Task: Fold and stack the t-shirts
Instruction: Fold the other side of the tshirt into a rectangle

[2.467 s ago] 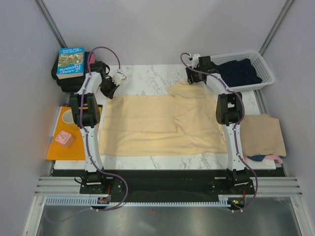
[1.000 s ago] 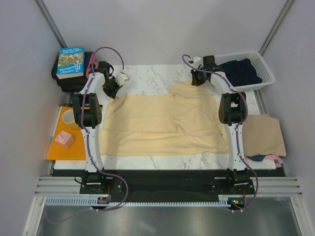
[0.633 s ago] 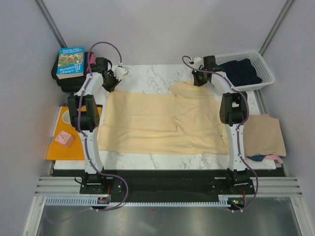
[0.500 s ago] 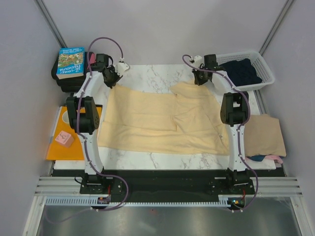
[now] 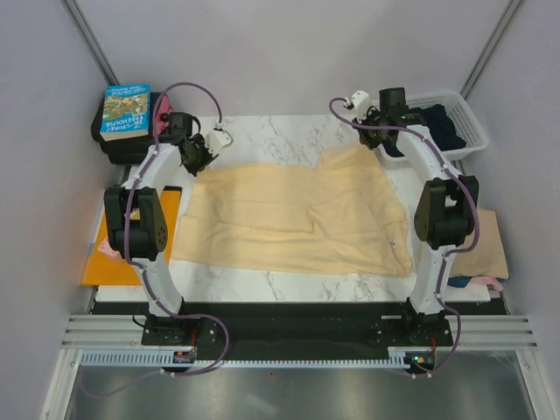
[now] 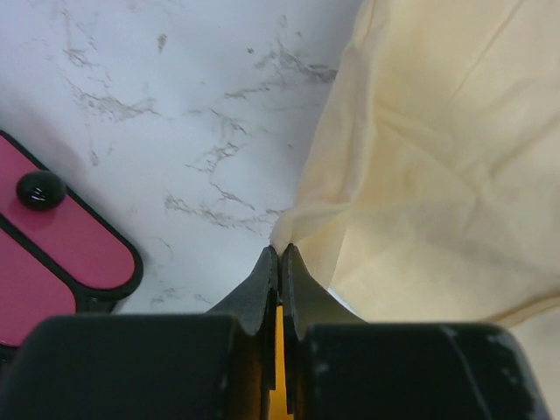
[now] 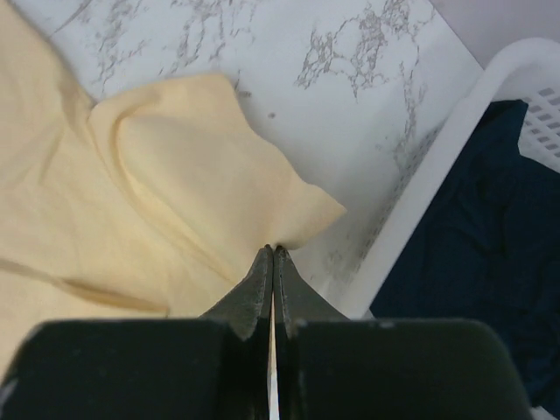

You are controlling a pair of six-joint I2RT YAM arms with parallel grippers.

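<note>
A large pale yellow t-shirt [image 5: 289, 219] lies spread on the marble table, its far edge pulled up at two points. My left gripper [image 5: 194, 157] is shut on its far left corner; the left wrist view shows the jaws [image 6: 279, 250] pinching a fold of the yellow cloth [image 6: 437, 131]. My right gripper [image 5: 378, 140] is shut on the far right corner, seen in the right wrist view [image 7: 273, 249], close to the basket. At the right edge lies a tan t-shirt [image 5: 486, 249], partly behind the right arm, with a pink one [image 5: 490, 282] peeking out under it. A dark navy t-shirt [image 5: 437, 127] lies in the basket.
The white basket [image 5: 472, 144] stands at the back right; its rim [image 7: 455, 157] is just right of the right gripper. A book [image 5: 127, 112] lies on a black box at the back left. An orange sheet [image 5: 96, 267] lies along the left edge. A pink panel [image 6: 61, 254] is near the left gripper.
The left gripper kept its hold, the right gripper closed, and both lifted the shirt's far edge. The right arm swung out toward the basket and now covers part of the tan shirt.
</note>
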